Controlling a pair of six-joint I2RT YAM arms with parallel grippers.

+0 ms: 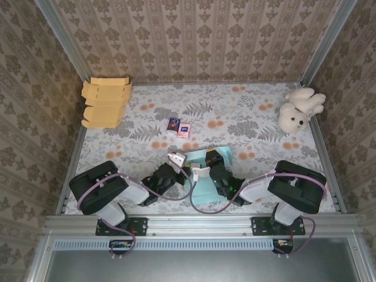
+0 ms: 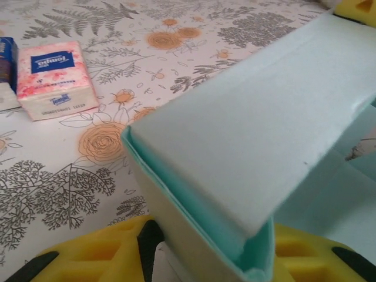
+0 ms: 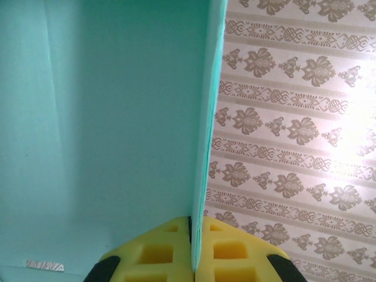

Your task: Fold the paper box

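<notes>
**Item 1, paper box**: teal card, part-folded. Loc.: near edge of worktop, about mid-width, between the two arms.

**Holds on item:**
- Left gripper: yellow pads on either side of a doubled, folded-over side wall. Not yet a grasp on the box, jaws part-way apart and still closing.
- Right gripper: clenched on a single thin panel, seen edge-on and standing upright between the pads.

**Key relation:** the box sits directly ahead of both grippers and neither arm is nearer, though only the right has a hold. In the left wrist view the doubled wall's long axis runs away from the pads, up and to the right. The thin panel runs straight out from the right pads. Judgement: the next fold hinges on turning that panel about its crease while the left holds the wall steady.

**Writing:**
- Tissue pack, pink/white, reads "Tempo". Smaller print illegible.
- Blue pack touching it, no legible text.
- Small strip label on box panel, unreadable.

**Other:**
- Flat cardboard blanks, far-left corner.
- Plush bear, far-right corner.
</notes>
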